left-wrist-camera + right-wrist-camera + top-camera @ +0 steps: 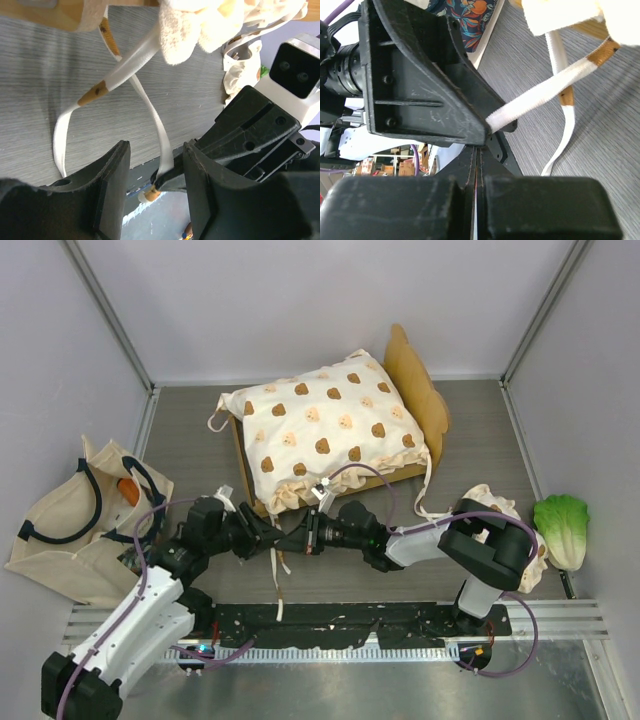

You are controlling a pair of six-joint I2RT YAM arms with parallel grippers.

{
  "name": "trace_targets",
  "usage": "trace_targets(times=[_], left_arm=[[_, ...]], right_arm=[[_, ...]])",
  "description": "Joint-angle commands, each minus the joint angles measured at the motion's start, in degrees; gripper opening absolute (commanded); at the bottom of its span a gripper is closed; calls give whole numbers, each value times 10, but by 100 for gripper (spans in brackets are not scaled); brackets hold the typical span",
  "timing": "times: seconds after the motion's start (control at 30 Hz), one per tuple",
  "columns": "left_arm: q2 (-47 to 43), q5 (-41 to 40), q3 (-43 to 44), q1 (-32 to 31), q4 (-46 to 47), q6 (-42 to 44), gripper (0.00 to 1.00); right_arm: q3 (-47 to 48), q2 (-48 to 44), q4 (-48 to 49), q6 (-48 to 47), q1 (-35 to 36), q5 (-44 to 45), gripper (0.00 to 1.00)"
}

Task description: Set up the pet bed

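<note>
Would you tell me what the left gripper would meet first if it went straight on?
Probably the right gripper, shut on a white tie just ahead of the left gripper and its open jaws, though depth is unclear.

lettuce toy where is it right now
In the top view, the lettuce toy lies on the table at far right, just right of the cream cloth.

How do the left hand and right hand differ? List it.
The left hand has jaws apart; the right hand has them pressed shut. The right hand pinches the white tie strap; the left hand grips nothing, the strap passing between its fingers. Both are black, beside the pet bed.
</note>
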Motion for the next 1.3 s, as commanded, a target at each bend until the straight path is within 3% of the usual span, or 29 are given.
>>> trace_targets(times=[0.0,0.13,0.2,0.27,0.33,0.4,0.43,0.47,0.57,0.67,0.83,1.13,1.27], left_arm=[[15,-11,-1,-7,78,-13,47],[30,-12,-1,-7,87,-14,39],[30,-12,-8,-6,95,-20,24],[26,-14,-10,-6,99,-22,18],[22,-18,-13,-7,99,-22,6],[16,-22,-16,-7,97,-24,0],[15,-23,-16,-6,98,-24,0],[15,-25,-16,-7,97,-24,0],[12,-32,-16,-6,96,-24,0],[15,-32,-16,-7,100,-25,0],[23,-31,-10,-7,103,-25,0],[20,-29,-13,-6,115,-40,0],[22,-27,-11,-7,117,-43,0]], right_arm=[[1,-8,51,-2,2,-3,1],[-4,-13,50,-4,3,-2,1],[-4,-14,49,-4,3,1,1],[-5,-15,45,-5,3,4,1],[-6,-20,37,-8,3,5,2],[-8,-28,24,-15,3,12,10],[-11,-34,2,-19,3,16,17],[-12,-49,-10,-25,5,22,31],[-15,-86,-87,-60,13,54,44],[1,-99,-170,-106,27,88,48],[29,-96,-219,-141,59,131,52],[78,-60,-230,-215,95,184,56],[93,-36,-241,-237,114,261,57]])
